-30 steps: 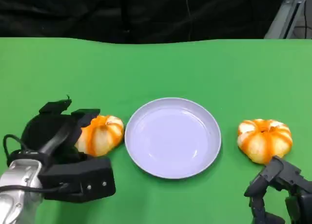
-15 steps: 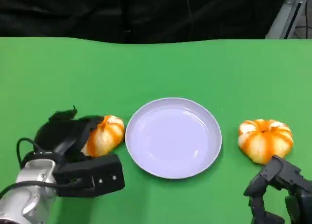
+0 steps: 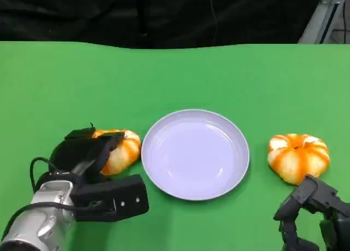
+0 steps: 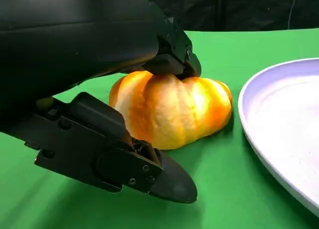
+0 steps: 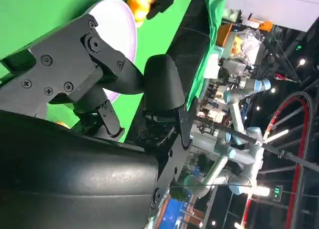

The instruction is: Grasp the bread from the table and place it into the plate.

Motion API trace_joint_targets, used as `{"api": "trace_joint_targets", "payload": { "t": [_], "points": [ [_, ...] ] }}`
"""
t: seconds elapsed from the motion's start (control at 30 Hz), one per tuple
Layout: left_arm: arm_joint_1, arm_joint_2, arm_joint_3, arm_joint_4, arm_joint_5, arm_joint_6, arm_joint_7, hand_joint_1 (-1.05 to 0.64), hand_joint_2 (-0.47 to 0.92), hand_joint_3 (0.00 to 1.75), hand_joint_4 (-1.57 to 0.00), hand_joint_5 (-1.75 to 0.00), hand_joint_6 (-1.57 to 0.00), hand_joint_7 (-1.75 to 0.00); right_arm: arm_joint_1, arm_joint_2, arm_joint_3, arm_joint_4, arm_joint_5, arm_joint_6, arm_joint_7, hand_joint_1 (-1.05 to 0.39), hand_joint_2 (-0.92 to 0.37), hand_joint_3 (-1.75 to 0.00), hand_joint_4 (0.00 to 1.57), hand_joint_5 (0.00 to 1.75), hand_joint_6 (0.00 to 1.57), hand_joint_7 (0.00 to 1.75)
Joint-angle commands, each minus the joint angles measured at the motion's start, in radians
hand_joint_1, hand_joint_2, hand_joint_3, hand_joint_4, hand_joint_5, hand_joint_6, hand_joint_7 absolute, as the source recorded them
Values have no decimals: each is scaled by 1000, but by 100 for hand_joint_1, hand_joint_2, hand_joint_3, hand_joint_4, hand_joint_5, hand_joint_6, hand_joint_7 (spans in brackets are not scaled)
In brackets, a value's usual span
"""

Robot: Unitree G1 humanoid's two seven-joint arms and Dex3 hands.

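Lower left of frame: robot's left hand [image 3: 90, 169], advanced since a second ago, fingers now draped over the orange-and-cream pumpkin-shaped bread [image 3: 121, 148], thumb below; grasp closing, not lifted. Lower right: right hand [image 3: 311, 212], idle, empty. Centre: pale lilac round plate [image 3: 194, 192], unfilled. Right: second similar loaf [image 3: 298, 156]. Beyond: green table [image 3: 175, 76].

Over the last second the black many-fingered left hand [image 3: 90, 169] has slid rightward along the lower left of the head view, closing over the orange-and-white pumpkin-shaped bread roll [image 3: 121, 151] there (fingers now draped on its top, as the wrist view confirms), hiding more of it.
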Motion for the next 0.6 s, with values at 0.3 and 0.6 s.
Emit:
{"api": "trace_joint_targets", "payload": {
  "t": [0.3, 0.6],
  "points": [
    [-9, 21, -11, 22, -45, -40, 17, -74, 92, 7, -36, -15, -52, -2, 13, -4, -3, -20, 2, 18, -5, -13, -50, -124, 84, 175, 75, 151],
    [-10, 22, -8, 47, -73, -76, 46, -24, 92, 10, -92, -32, -95, -6, 8, -7, -4, -10, 2, 2, -5, -12, -50, -124, 84, 175, 76, 151]
  ]
}}
